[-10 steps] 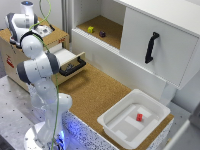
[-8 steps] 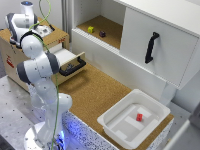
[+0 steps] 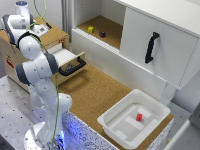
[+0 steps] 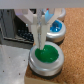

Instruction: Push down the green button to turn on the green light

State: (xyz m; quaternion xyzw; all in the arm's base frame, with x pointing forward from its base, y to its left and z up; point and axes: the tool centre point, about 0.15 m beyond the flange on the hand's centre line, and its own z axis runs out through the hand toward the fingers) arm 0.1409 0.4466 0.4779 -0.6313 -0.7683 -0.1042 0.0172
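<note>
The green button (image 4: pixel 51 54) is a round green cap in a grey ring, seen close up in the wrist view. My gripper (image 4: pixel 40 43) is shut, its two fingers pressed together, with the tips at the button's edge; whether they touch the cap I cannot tell. No green light shows lit in either view. In the exterior view the arm (image 3: pixel 37 67) bends over the wooden box (image 3: pixel 56 36) at the exterior view's left, and the gripper and button are hidden behind the arm there.
A blue button (image 4: pixel 56 31) sits just behind the green one. The box has an open drawer (image 3: pixel 70 63). A white bin (image 3: pixel 114 125) holds a red block (image 3: pixel 139 117). A white cabinet door with a black handle (image 3: pixel 151 47) stands at the exterior view's right.
</note>
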